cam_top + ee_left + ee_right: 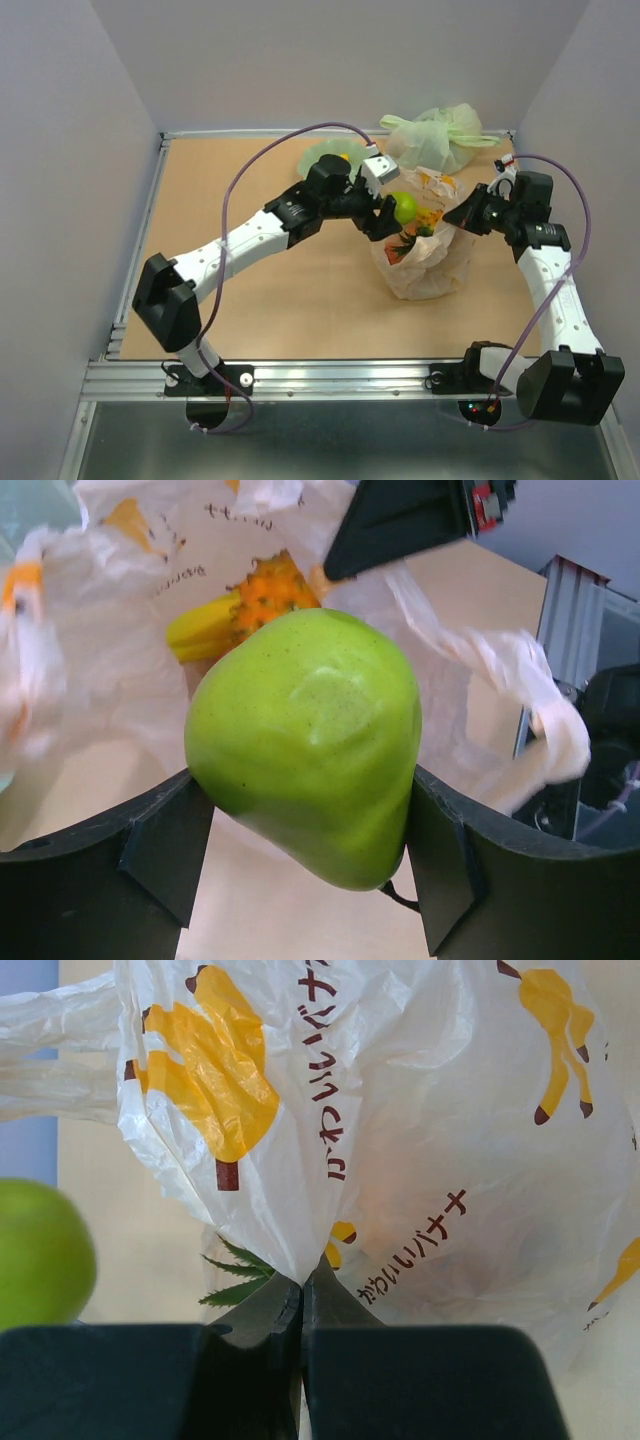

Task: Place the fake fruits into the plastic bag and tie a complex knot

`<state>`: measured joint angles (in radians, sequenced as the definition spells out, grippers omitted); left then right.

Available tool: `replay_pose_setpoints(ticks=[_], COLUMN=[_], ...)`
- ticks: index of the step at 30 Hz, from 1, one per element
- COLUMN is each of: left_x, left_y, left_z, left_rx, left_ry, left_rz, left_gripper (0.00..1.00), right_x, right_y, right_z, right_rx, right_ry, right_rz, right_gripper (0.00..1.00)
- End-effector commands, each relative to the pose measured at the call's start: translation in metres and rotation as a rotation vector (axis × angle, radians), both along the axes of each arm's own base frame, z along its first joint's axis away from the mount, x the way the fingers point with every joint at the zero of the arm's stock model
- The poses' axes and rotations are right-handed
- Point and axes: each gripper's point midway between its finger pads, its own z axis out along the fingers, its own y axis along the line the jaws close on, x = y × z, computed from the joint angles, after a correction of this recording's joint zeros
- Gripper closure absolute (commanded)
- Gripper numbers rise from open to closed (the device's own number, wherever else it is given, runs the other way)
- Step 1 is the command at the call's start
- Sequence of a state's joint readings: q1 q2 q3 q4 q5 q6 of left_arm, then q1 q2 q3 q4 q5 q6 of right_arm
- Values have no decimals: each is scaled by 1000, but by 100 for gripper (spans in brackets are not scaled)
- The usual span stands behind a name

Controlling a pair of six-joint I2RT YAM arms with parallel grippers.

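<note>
Top camera looks down from behind. Wrist cameras look forward, very close. All share the bag (430, 265) and green fruit (405, 207).

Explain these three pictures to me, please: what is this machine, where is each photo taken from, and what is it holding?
It is a robot with two jointed arms bolted to the near edge of a table. The wide picture looks down from above and behind them; the other two come from small cameras on each wrist, so the dark shapes at the bottom are that arm's own fingers. The left gripper is clamped on a green fruit over the open plastic bag, where a yellow banana and a spiky orange fruit already lie. The right gripper is shut, pinching the bag's edge. At the back sit a pale green knotted bag and a pale green bowl.
</note>
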<state>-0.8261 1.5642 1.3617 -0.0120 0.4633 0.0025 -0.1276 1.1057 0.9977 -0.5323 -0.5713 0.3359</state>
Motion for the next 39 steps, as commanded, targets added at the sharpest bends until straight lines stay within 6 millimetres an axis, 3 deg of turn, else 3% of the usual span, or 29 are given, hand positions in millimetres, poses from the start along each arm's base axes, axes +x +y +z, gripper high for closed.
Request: replay_pose_setpoints(ticks=[1,4,5,6,8,9,10,14,17,18,21,25,27,28,31,34,35,38,39], left_x=[15,31,39,49,64,71,77,94,87,81,59,42,46,36,66,111,137,169,184], left_y=[-36,-66,-76,-86,-96,-101,-102,-101,-92,-86,-67,-39,-8,-1,43,78,93,105,103], left_z=[14,7,18,-4,-1,-13,-14,12,32,52,82,102,119,124,121,107,93,70,52], left_rx=[-44,-42,-60,-30,-42,-27,-28,-55,-51,-73,-115,-95,-114,-154,-176,-147,-112,-65,-29], left_ry=[3,7,-15,3,-8,0,-2,-102,-181,-208,-259,-313,-305,-267,-237,-241,-232,-213,-199], left_rz=[-31,-31,-14,-2,41,55,73,132,99,90,54,28,18,-50,25,179,249,281,268], left_gripper=[71,68,67,67,55,46,32,1,1,1,1,1,2,7,14,12,11,8,8], right_x=[6,4,4,5,5,5,5,8,10,11,11,11,11,11,11,13,13,13,13], right_y=[-3,-2,-1,-4,-6,-7,-8,-11,-13,-14,-14,-14,-15,-14,-13,-12,-12,-12,-12], right_z=[31,35,36,36,39,40,39,35,31,29,22,20,20,20,17,14,13,12,10], right_rx=[-31,-26,-25,-34,-46,-52,-54,-66,-67,-68,-61,-59,-67,-65,-57,-51,-54,-54,-59], right_ry=[-109,-119,-123,-125,-135,-141,-138,-128,-114,-106,-85,-77,-79,-80,-68,-57,-56,-54,-50], right_rz=[-14,-9,-10,-21,-36,-39,-40,-59,-72,-74,-77,-77,-82,-78,-73,-70,-68,-62,-58], right_gripper=[100,100,100,100,100,100,100,100,100,100,100,100,100,100,100,99,99,100,100])
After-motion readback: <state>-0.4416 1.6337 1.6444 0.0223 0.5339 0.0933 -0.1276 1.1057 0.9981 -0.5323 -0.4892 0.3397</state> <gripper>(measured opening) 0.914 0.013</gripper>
